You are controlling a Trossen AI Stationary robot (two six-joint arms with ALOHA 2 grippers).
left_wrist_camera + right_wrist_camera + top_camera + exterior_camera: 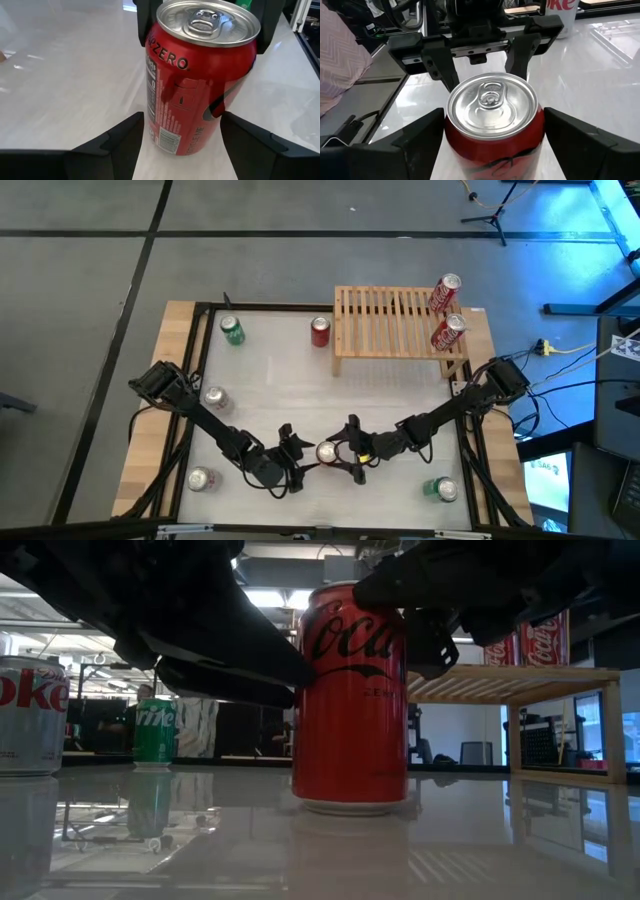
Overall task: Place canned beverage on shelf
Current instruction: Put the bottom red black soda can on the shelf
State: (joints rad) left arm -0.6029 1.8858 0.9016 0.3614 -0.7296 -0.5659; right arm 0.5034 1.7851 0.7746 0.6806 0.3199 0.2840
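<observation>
A red Coca-Cola Zero can [326, 451] stands upright on the white table near its front edge, base down [350, 802]. My left gripper [300, 453] comes at it from the table's left. My right gripper [351, 452] comes from the right. Each has one finger on either side of the can and is shut on it. The wooden slatted shelf [390, 320] stands at the far right. Two red cans [445, 293] [449, 332] stand on its right end. My left gripper pinches the can's side wall [151, 131] between its two fingertips [125, 142], on the side facing the table's left. The fingers slant slightly down. The can stays upright on the table. My right gripper holds the can's upper side wall [451, 134], just under the rim, between its two fingers [422, 137]. They come from the table's right, nearly level, one on each side of the can. The can's base rests on the table.
Loose cans stand about: green [232, 330] and red [320, 331] at the far side, silver ones [215, 396] [200, 478] at the left, and a green one [440, 489] at the near right. The shelf's left slats [365, 320] are bare.
</observation>
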